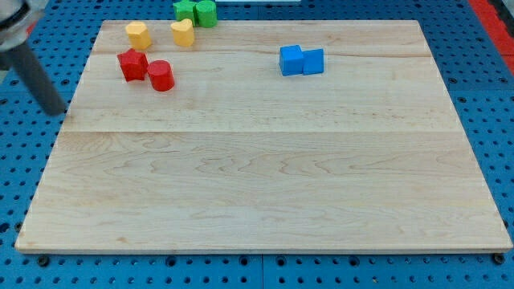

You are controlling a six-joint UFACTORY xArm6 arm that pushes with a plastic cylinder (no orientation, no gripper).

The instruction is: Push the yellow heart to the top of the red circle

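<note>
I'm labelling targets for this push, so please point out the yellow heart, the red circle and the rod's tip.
yellow heart (183, 32), camera view, middle of its top face.
red circle (161, 75), camera view, centre of the cylinder.
my tip (56, 110), camera view, the rod's very end, off the board's left edge.

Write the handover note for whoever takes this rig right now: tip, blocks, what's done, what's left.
My tip: off the board's left edge, well left of and below the red blocks, touching nothing.
Yellow heart: near the board's top edge, up and to the right of the red circle, apart from it.
Other blocks: yellow block left of the heart; red block beside the circle; two green blocks at the top edge; two blue blocks to the right.
Done: nothing evident.
Left: nudge the heart left and slightly down so it sits directly above the circle.
</note>
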